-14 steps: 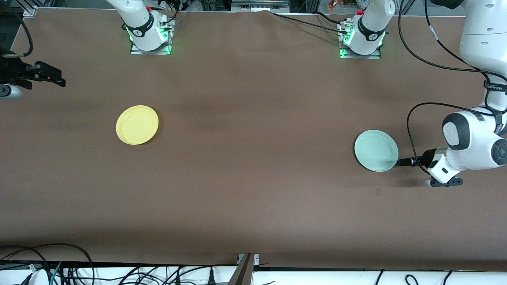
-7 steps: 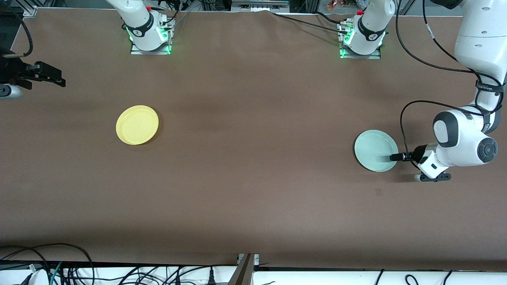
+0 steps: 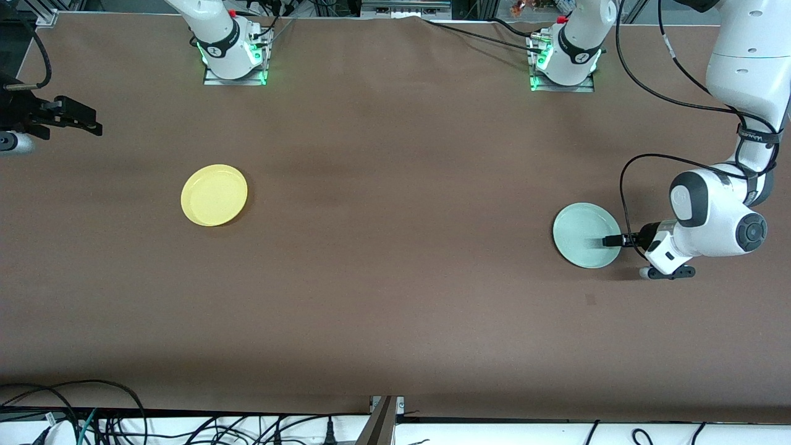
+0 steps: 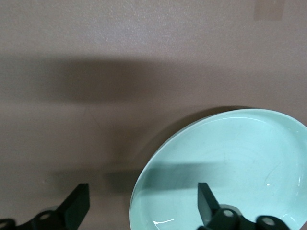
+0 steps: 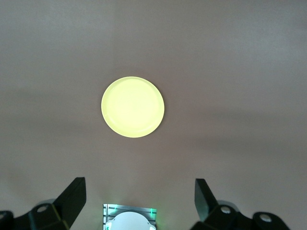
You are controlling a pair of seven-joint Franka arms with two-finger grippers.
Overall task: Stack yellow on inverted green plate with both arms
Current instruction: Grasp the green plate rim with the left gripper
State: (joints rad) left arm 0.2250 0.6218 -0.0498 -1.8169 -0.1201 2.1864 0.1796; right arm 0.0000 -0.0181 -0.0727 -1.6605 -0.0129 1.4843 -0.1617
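Observation:
The pale green plate [image 3: 586, 235] lies rim up on the table near the left arm's end; it also shows in the left wrist view [image 4: 230, 163]. My left gripper [image 3: 612, 242] [image 4: 142, 208] is open and low at the plate's edge toward that end. One finger [image 4: 206, 203] is over the plate's inside, the other [image 4: 76, 206] is outside the rim. The yellow plate [image 3: 214, 194] [image 5: 133, 107] lies rim up toward the right arm's end. My right gripper [image 3: 93, 125] [image 5: 139, 201] is open and empty, waiting high at the table's end, apart from the yellow plate.
The brown table [image 3: 395, 278] holds only the two plates. The right arm's base [image 3: 233, 55] [image 5: 128, 218] and the left arm's base [image 3: 563, 62] stand at the edge farthest from the front camera. Cables [image 3: 93, 420] hang below the nearest edge.
My left gripper has slid toward the green plate, so one finger now reaches over its rim. The right arm and both plates have not moved.

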